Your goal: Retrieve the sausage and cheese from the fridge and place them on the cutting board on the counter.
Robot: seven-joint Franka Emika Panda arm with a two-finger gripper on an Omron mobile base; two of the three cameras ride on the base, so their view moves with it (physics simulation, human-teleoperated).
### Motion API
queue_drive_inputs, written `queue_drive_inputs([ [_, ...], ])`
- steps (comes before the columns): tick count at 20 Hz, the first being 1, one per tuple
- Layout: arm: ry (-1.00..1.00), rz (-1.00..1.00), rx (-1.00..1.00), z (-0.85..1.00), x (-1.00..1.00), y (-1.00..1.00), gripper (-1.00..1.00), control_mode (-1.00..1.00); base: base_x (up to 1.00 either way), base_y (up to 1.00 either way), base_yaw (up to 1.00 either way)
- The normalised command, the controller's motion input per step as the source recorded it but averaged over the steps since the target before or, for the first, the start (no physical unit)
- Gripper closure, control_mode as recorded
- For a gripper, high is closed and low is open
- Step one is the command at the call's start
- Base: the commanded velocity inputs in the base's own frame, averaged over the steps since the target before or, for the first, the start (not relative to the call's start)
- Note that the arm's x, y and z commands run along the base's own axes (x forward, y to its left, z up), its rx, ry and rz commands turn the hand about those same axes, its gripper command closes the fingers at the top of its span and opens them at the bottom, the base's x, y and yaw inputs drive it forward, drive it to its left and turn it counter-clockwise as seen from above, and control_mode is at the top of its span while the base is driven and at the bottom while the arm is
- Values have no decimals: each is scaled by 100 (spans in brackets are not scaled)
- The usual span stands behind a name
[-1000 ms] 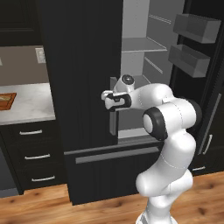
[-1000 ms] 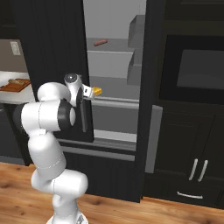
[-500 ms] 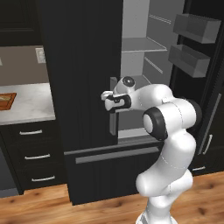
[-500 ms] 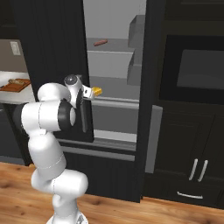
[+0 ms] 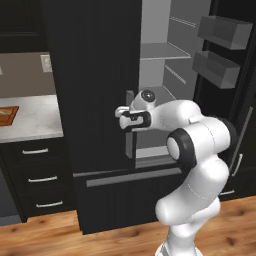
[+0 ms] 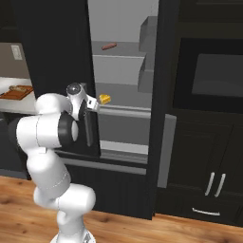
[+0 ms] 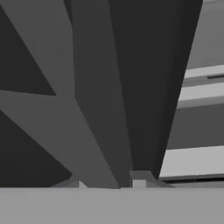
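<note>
Left base view: your gripper sits at the long grey handle of the fridge left door. The handle runs vertically, and the jaws look pressed together on it, though the hand hides the contact. The right door stands open on pale, smooth shelves. The cutting board, flat orange-brown wood, lies far left on the marble counter.

Right base view: the cheese, a small yellow wedge, rests on the middle shelf just beyond the gripper, on its right. The sausage, a slim reddish stick lying crosswise, is one shelf higher.

Hand view: the fingertips bracket a matte grey bar, the handle.
</note>
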Motion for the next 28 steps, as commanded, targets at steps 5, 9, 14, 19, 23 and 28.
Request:
queue_drive_inputs([
  [5, 0, 0, 3, 11, -75, 10, 100, -100, 0, 0, 0],
  [9, 0, 0, 0, 16, -80, 11, 100, -100, 0, 0, 0],
  [14, 0, 0, 0, 15, -76, 15, 100, -100, 0, 0, 0],
  [19, 0, 0, -2, 4, -41, 5, -100, -100, 0, 0, 0],
  [23, 0, 0, -2, 5, -42, -20, -100, -100, 0, 0, 0],
  [28, 0, -3, 1, 12, -80, -20, -100, -100, 0, 0, 0],
])
